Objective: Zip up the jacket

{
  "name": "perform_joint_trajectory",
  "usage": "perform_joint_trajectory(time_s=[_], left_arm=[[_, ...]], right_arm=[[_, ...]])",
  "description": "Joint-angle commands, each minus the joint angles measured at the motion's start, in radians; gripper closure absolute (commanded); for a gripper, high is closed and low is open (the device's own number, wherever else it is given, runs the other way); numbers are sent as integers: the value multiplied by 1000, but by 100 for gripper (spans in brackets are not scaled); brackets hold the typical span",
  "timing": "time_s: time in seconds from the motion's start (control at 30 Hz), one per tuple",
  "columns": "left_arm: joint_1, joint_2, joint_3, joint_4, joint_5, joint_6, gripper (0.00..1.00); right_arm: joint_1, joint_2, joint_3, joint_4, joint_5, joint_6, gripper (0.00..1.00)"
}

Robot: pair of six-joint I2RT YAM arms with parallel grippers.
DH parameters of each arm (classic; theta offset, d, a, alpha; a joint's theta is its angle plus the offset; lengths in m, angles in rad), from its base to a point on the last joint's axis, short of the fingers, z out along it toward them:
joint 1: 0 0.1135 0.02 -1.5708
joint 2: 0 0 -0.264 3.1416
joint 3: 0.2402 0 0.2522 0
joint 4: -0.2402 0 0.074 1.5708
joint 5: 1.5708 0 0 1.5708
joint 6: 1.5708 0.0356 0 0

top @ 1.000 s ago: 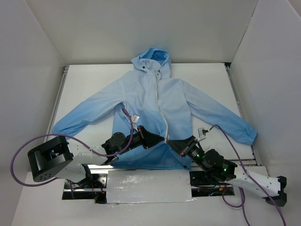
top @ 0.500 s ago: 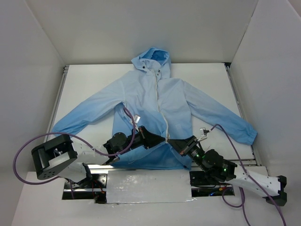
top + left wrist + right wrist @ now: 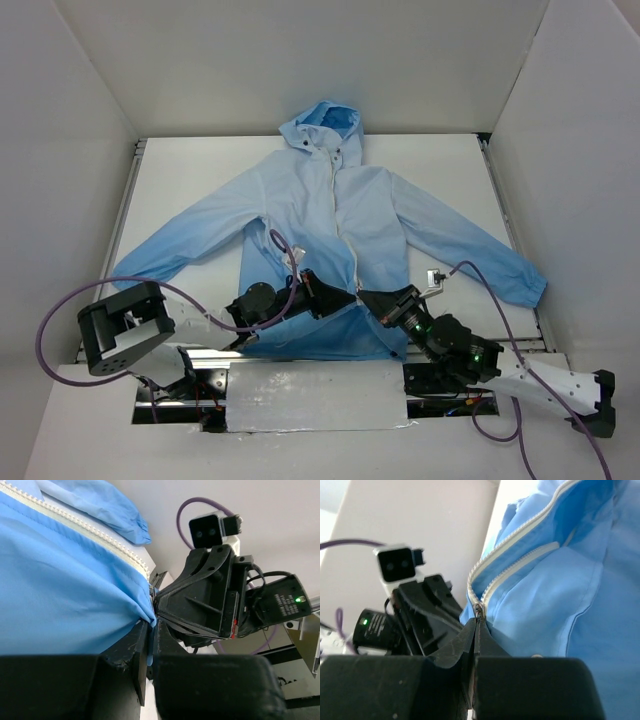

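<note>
The light blue hooded jacket [image 3: 330,215] lies spread flat, hood at the far end, its white zipper [image 3: 340,235] running down the middle. My left gripper [image 3: 335,297] is shut on a fold of the jacket's hem fabric [image 3: 147,614] beside the zipper's bottom end. My right gripper [image 3: 366,296] faces it from the right and is shut on the small metal zipper pull [image 3: 479,612], where the two white zipper rows [image 3: 512,545] meet. The two grippers almost touch at the jacket's lower middle. The hem below them is lifted and creased.
White walls close in the table on three sides. A metal rail [image 3: 510,230] runs along the right edge and another [image 3: 120,215] along the left. Purple cables [image 3: 60,315] loop by both arm bases. A silver taped panel [image 3: 315,395] lies at the near edge.
The left gripper has shifted slightly right and the right one has crept slightly up the jacket toward the hood, both keeping their holds. The left arm's base link has turned a little to the right.
</note>
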Motion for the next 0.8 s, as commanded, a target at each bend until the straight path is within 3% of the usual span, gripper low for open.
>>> perform_joint_trajectory(time_s=[0.0, 0.13, 0.43, 0.57, 0.77], left_arm=[[-53, -74, 35, -80, 73, 76, 100], [-73, -137, 21, -199, 26, 105, 100], [-85, -232, -46, -424, -65, 128, 100], [-88, -234, -65, -443, -80, 131, 100], [-108, -262, -69, -456, -53, 185, 100]], right_arm=[[-31, 80, 126, 42, 113, 17, 100], [-46, 229, 233, 2, 74, 18, 100], [-49, 283, 329, 8, -37, -1, 100], [-48, 306, 359, 31, -95, 19, 100], [-51, 477, 427, -92, -37, 103, 100]])
